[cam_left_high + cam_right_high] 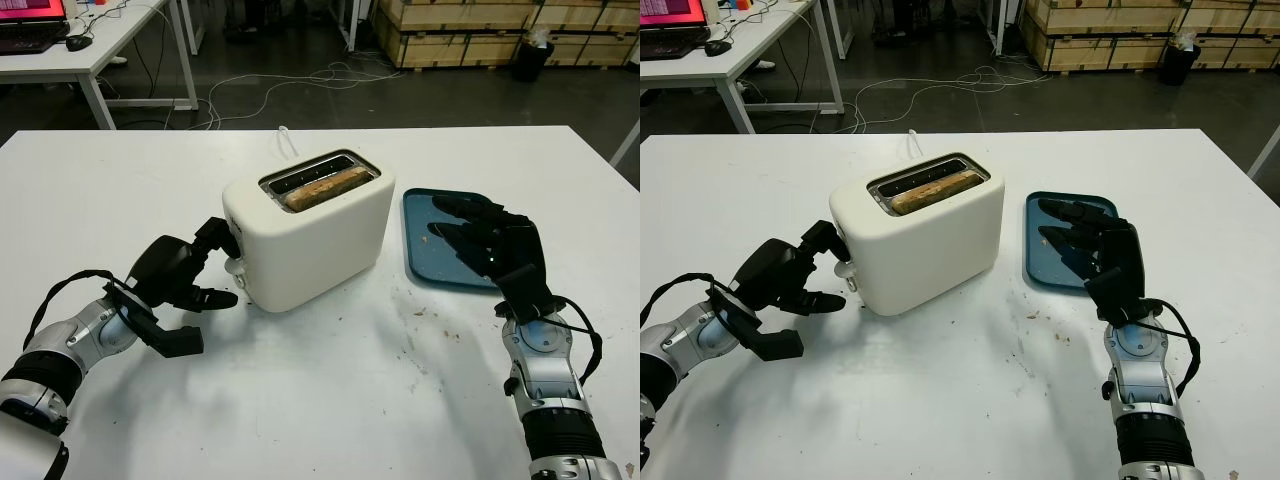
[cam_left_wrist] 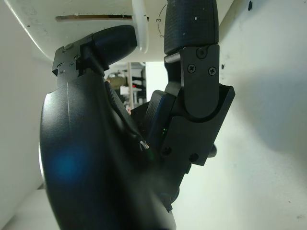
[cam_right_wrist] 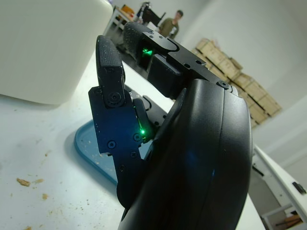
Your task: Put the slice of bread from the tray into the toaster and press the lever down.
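The cream toaster [image 1: 310,240] stands mid-table with the slice of bread [image 1: 322,187] in its near slot, the crust level with the top. My left hand [image 1: 215,280] is at the toaster's left end, open, with two fingers on either side of the white lever [image 2: 139,28], which sits low on that end face [image 1: 234,265]. The blue tray [image 1: 425,255] lies to the right of the toaster with only crumbs on it. My right hand [image 1: 470,235] hovers open above the tray, holding nothing.
Crumbs [image 1: 410,340] dot the white table in front of the tray. The toaster's white cord [image 1: 288,145] runs off the far edge. Beyond the table are a desk [image 1: 90,50], floor cables and wooden crates [image 1: 480,25]. A person [image 3: 171,24] stands far behind.
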